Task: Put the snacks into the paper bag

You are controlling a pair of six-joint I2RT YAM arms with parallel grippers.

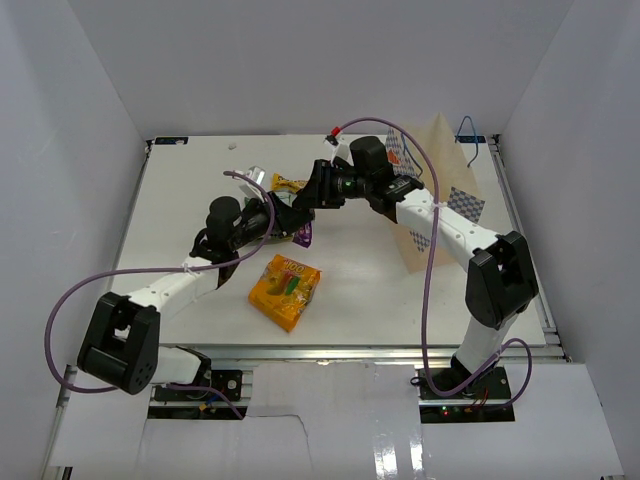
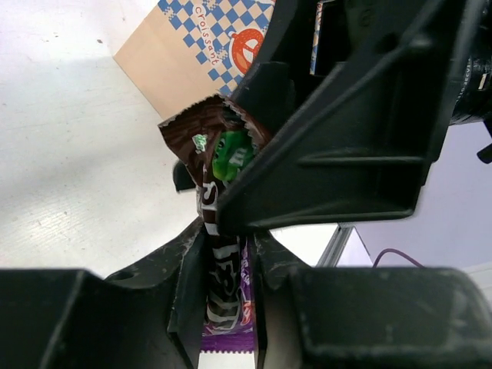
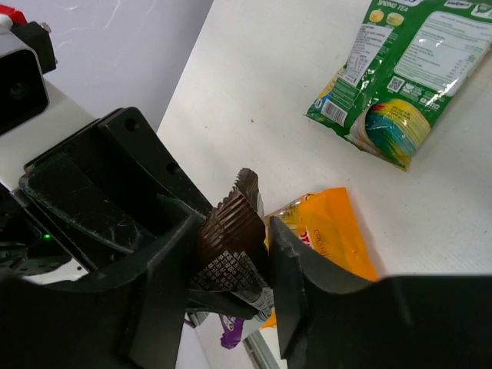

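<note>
A dark brown bar (image 2: 219,165) hangs above the table between both grippers. My left gripper (image 2: 227,257) is shut on its lower end, which is purple. My right gripper (image 3: 240,250) is closing on the crimped upper end (image 3: 234,223). In the top view the two grippers meet, left gripper (image 1: 287,222) and right gripper (image 1: 306,198). The orange-yellow pouch (image 1: 285,291) lies on the table in front. The green-white pouch (image 3: 400,73) and a yellow bar wrapper (image 3: 332,234) lie below. The paper bag (image 1: 437,165) stands upright at the far right.
The right arm (image 1: 440,220) stretches in front of the paper bag. The bag's checkered side (image 2: 204,34) shows behind the grippers in the left wrist view. White walls enclose the table (image 1: 180,215) on three sides. A purple cable (image 1: 80,290) loops at the left.
</note>
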